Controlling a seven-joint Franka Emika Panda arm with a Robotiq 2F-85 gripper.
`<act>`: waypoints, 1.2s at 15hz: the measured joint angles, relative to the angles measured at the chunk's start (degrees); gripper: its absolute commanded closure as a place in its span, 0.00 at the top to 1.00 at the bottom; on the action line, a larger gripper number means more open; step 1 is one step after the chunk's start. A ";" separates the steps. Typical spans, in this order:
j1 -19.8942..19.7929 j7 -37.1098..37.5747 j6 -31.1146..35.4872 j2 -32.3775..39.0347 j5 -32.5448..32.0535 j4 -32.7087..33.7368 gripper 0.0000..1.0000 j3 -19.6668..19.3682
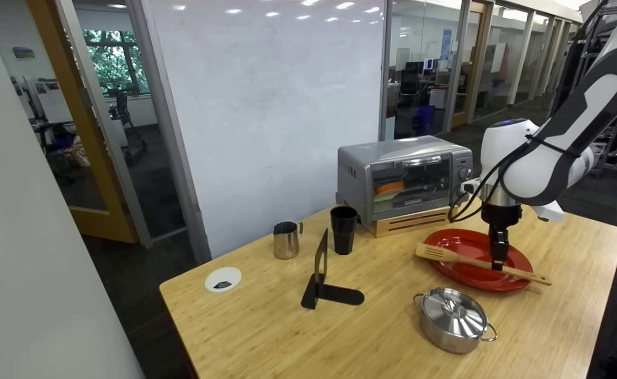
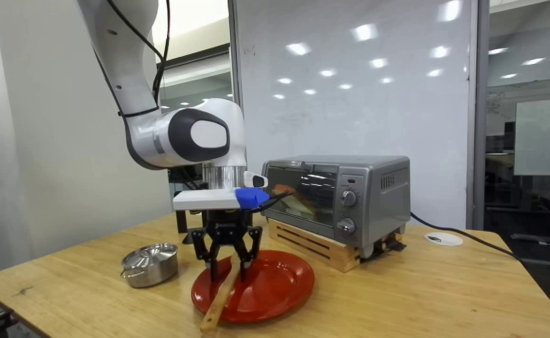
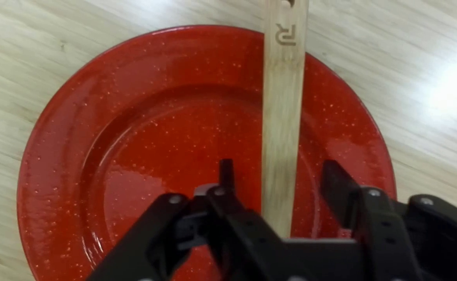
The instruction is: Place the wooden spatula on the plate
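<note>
My fingers [image 3: 341, 199] look matt. The slotted spatula [image 3: 281, 136] is smooth, fine-grained wood; the plate [image 3: 197, 136] is glossy, speckled like enamel. I see polished metal on the lidded pot [image 1: 449, 329] and the milk pitcher [image 1: 286, 244], duller metal and a shiny glass door [image 2: 319, 197] on the toaster oven [image 2: 380, 206], wood grain across the tabletop [image 1: 266, 331].

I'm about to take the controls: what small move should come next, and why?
Probably lift the open gripper straight up. In the wrist view, its fingers stand apart, with the red plate showing between each and the wooden spatula, which already lies across that plate, so nothing seems gripped and rising should leave the spatula there.
</note>
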 measured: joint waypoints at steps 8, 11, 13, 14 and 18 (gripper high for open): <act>-0.88 -1.05 -0.11 -2.05 -1.88 -1.73 1.00 -3.10; -1.28 -1.67 -0.11 -5.41 -4.89 -5.40 1.00 -5.63; -1.31 -1.67 -0.10 -8.07 -7.59 -8.33 1.00 -7.52; -1.32 -1.67 -0.11 -9.39 -8.74 -9.76 1.00 -8.37; -2.25 -2.74 -0.11 -14.84 -7.46 -15.62 1.00 -9.68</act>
